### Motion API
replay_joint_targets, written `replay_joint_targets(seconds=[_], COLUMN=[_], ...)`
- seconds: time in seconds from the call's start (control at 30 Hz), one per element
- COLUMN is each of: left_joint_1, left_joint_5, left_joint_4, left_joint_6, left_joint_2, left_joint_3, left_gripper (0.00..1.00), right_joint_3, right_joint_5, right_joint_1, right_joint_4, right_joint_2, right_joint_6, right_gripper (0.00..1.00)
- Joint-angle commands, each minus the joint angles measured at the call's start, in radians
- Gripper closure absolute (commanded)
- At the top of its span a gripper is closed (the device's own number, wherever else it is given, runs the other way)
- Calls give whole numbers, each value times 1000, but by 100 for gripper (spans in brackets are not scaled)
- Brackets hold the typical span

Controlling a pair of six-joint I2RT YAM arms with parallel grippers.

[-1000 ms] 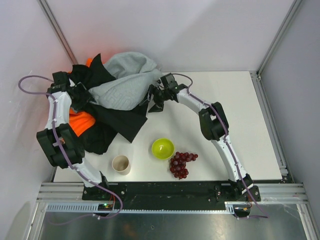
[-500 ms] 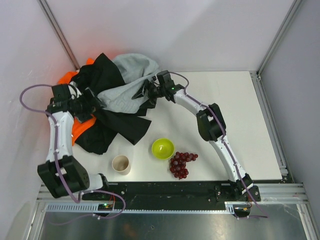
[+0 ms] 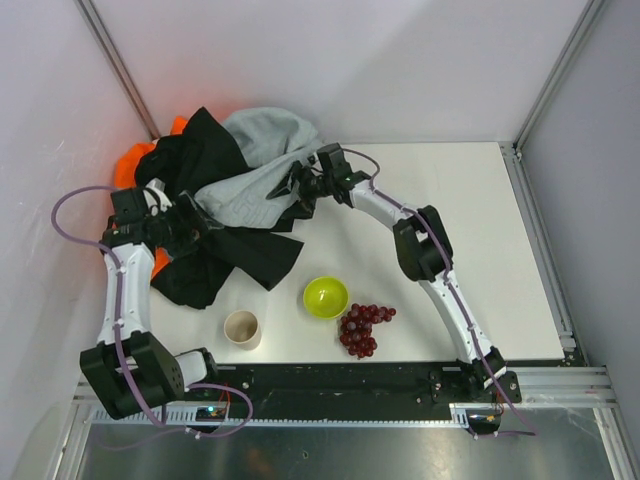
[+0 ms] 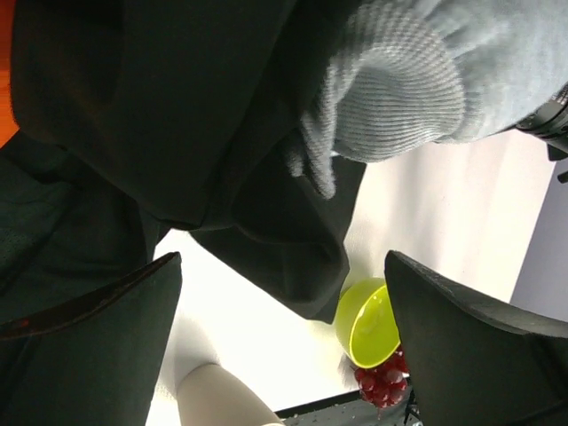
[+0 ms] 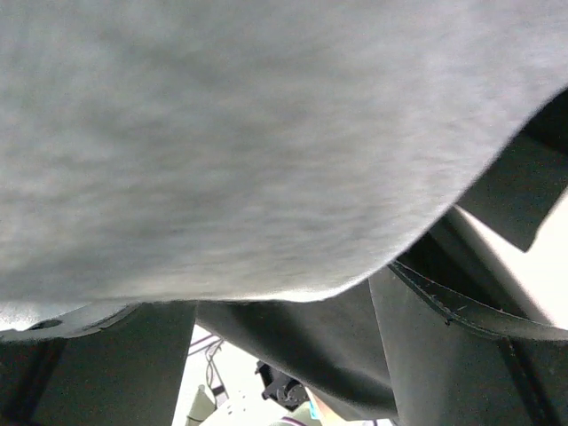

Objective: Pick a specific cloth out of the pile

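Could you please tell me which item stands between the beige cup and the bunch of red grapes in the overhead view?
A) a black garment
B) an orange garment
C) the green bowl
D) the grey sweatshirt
C: the green bowl sits on the white table with the cup to its left and the grapes close by on its right.

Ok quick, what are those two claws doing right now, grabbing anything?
Left gripper: open, nothing between its fingers.
Right gripper: open, with the grey cloth lying over it.
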Motion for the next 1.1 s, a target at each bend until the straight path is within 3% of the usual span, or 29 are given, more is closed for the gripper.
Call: replay_joint_targets(seconds=[0.0, 0.17, 0.33, 0.73, 0.83, 0.97, 1.07], left_joint_1=[-4, -5, -10, -180, -220, -255, -285], left_joint_5=[-57, -146, -204, -372, -379, -359, -307], left_joint_4=[17, -1, -9, -8, -8, -8, -8], left_joint_6=[-15, -21, -33, -76, -83, -78, -72], left_joint_2=[-38, -1, 134, 605, 684, 734, 759], left_joint_3=[-42, -95, -105, 156, 232, 358, 490], left_gripper=[0, 0, 0, 4, 24, 85, 98], right_joint_3=[-38, -65, -89, -185, -238, -300, -334], right_joint_5=[-17, -20, -33, -72, -81, -90, -94], right_joint_1=[-48, -83, -99, -161, -188, -230, -260], right_joint_4=[30, 28, 32, 18, 12, -14, -49], right_joint_2=[-57, -71, -79, -154, -194, -254, -292], right_joint_6=[2, -4, -17, -65, -91, -140, -178], right_gripper=[19, 19, 19, 18, 18, 17, 17])
